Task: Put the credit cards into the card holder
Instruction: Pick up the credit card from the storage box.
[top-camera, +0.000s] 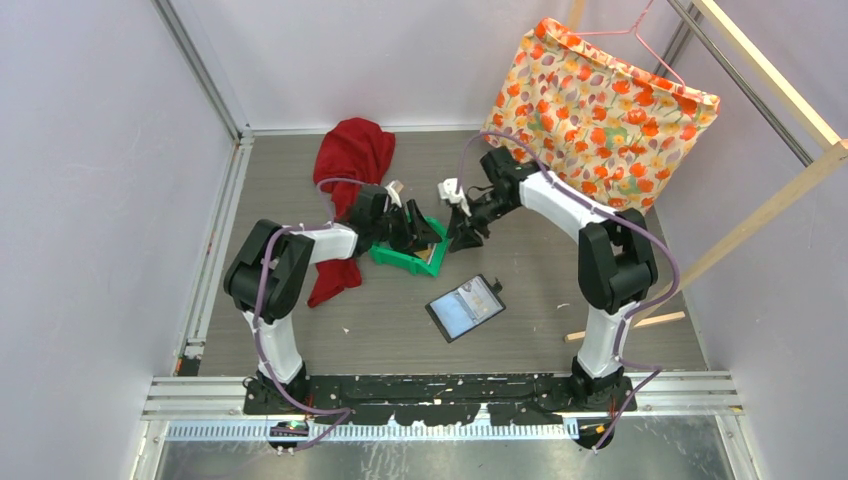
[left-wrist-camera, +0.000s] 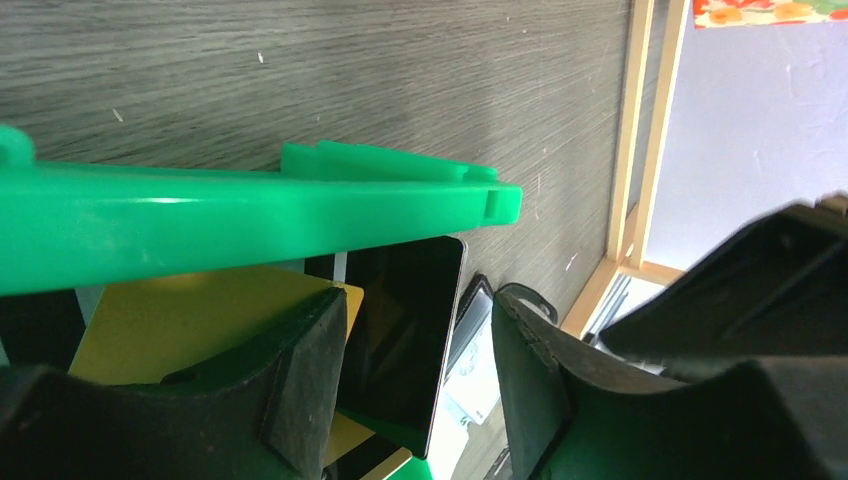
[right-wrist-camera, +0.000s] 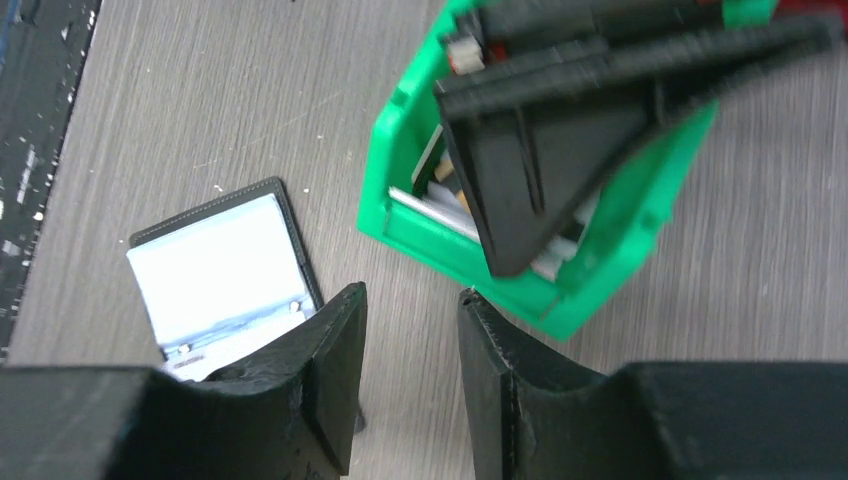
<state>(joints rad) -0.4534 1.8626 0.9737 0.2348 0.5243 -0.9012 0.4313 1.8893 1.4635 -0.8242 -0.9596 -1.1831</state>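
Observation:
The green bin (top-camera: 400, 260) stands at mid-table, and my left gripper (top-camera: 418, 238) reaches down into it. In the left wrist view its rim (left-wrist-camera: 250, 215) crosses the picture. Behind it lie a yellow card (left-wrist-camera: 180, 320) and a dark glossy card (left-wrist-camera: 405, 330). My left gripper (left-wrist-camera: 415, 375) is open. The dark card stands between its fingers, and the right one is clear of it. The black card holder (top-camera: 465, 308) lies open on the table, its pale pockets (right-wrist-camera: 225, 270) facing up. Just right of the bin (right-wrist-camera: 600, 250), my right gripper (right-wrist-camera: 410, 340) hangs open over bare table.
A red cloth (top-camera: 350, 160) lies behind and left of the bin, partly under the left arm. A floral fabric bag (top-camera: 600, 100) hangs at the back right on a wooden frame (top-camera: 760, 220). A wooden stick (top-camera: 630, 325) lies near the right arm's base.

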